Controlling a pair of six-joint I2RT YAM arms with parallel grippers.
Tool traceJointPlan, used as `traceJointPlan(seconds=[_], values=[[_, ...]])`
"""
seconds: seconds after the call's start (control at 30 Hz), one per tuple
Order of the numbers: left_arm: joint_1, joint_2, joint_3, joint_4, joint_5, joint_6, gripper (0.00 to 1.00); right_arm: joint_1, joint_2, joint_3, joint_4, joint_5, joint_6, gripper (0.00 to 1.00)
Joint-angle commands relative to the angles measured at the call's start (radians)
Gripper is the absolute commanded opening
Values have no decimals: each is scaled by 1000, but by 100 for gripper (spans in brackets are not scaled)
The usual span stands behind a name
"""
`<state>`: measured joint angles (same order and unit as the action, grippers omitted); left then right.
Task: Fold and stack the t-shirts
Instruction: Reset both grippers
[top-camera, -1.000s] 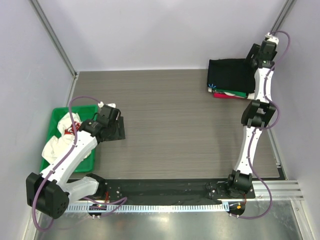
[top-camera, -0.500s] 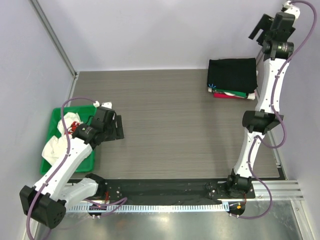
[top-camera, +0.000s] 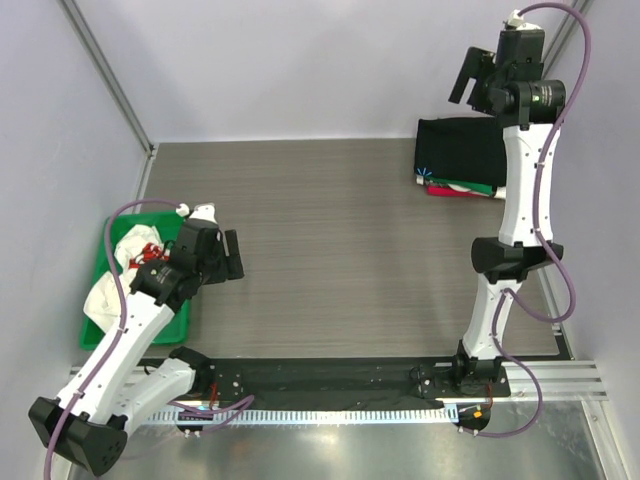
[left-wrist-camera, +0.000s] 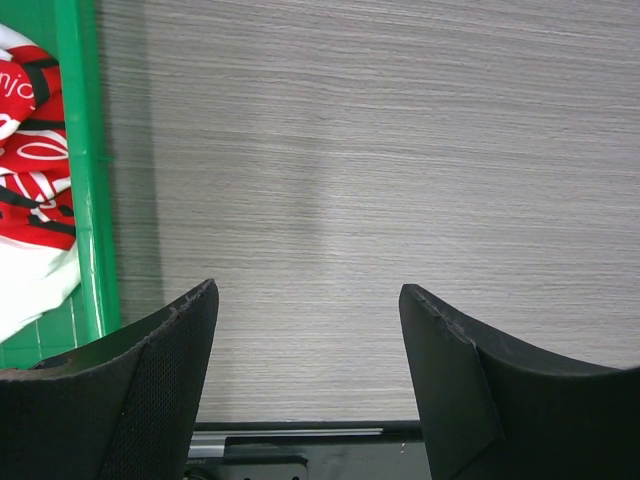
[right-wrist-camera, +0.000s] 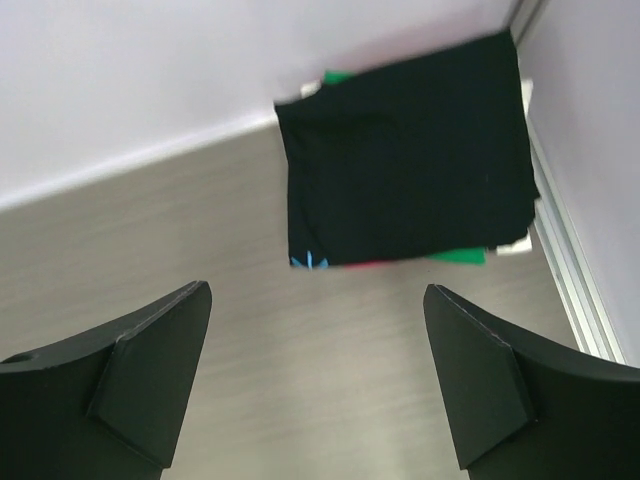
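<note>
Spread wide and empty, the right gripper (right-wrist-camera: 315, 300) hangs high over the corner of the table (top-camera: 330, 230) that is farthest from the green tray (left-wrist-camera: 85, 150). It is still moving, having just risen higher above the folded pile below. The left gripper (left-wrist-camera: 307, 292) is also spread with nothing between its jaws. It is just beside the tray, on the side toward the table's middle, probably placed so it can reach in for the next garment. The black t-shirt (top-camera: 462, 148), the largest, lies folded flat on top of the pile, well apart from the tray. Thin edges of the green t-shirt (right-wrist-camera: 457, 257), the white t-shirt (right-wrist-camera: 513, 246) and the red t-shirt (top-camera: 448, 192) show under its near side, so the smaller ones are covered. Inside the tray lies crumpled white cloth (top-camera: 105, 290) with a red-printed cloth (left-wrist-camera: 30, 150), not yet folded. It seems to be work that is left.
</note>
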<state>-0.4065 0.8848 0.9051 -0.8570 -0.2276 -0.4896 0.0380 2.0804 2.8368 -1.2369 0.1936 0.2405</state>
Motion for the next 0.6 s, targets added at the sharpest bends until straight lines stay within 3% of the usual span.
traceJointPlan(seconds=[0.0, 0.13, 0.23, 0.27, 0.33, 0.57], values=[[-6, -21, -2, 26, -10, 3, 74, 17, -101, -131, -35, 3, -26, 93], [-8, -38, -2, 27, -10, 3, 74, 26, -210, -319, 8, 32, -43, 92], [-8, -46, -5, 32, -4, 5, 74, 26, -423, -659, 215, 3, -56, 93], [-8, -46, -5, 32, -4, 6, 74, 26, -483, -865, 281, -5, -59, 94], [-9, -44, -3, 32, 1, 8, 74, 28, -644, -1119, 448, -29, -58, 96], [-12, -47, -5, 33, -4, 8, 74, 33, -1018, -1759, 844, -270, 68, 96]])
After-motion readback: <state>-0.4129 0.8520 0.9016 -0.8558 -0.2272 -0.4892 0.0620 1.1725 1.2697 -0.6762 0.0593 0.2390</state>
